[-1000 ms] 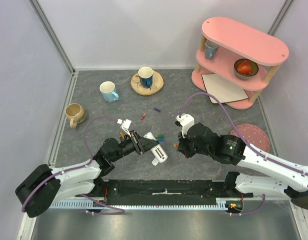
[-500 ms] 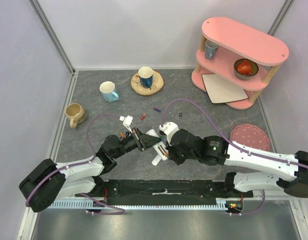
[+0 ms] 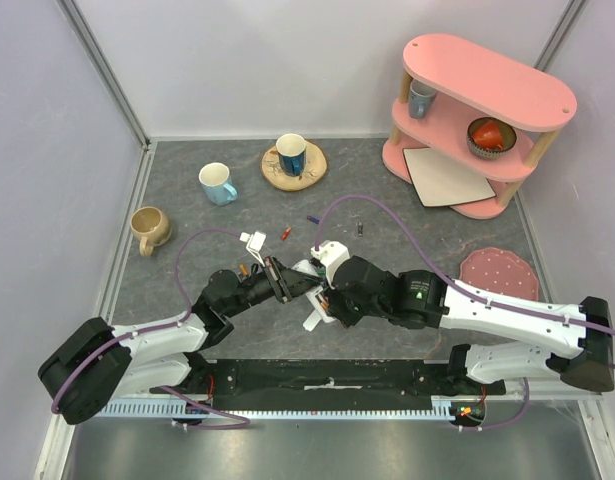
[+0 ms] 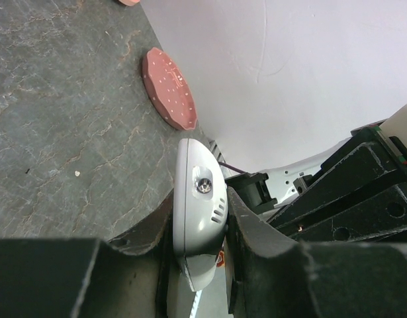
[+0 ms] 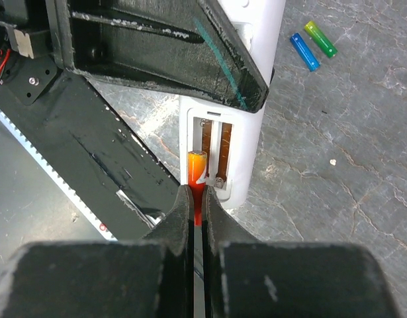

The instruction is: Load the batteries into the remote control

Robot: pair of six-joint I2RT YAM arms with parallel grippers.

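From above, the left gripper (image 3: 285, 282) and right gripper (image 3: 331, 304) meet mid-table at the white remote (image 3: 311, 320). A red battery (image 3: 286, 233) lies loose beyond.

Left wrist: jaws clamped on the remote's edges.

Right wrist: jaws pinched tight on an orange battery (image 5: 196, 173) — its tip at the remote's open compartment (image 5: 215, 151), with a blue battery (image 5: 304, 52) and a green battery (image 5: 320, 38) on the table.

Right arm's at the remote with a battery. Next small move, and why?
Probably ease the right gripper forward so the orange battery slides into the remote control's open compartment. Its tip sits at the compartment's near end, the compartment looks empty, and the left gripper clamps the remote.
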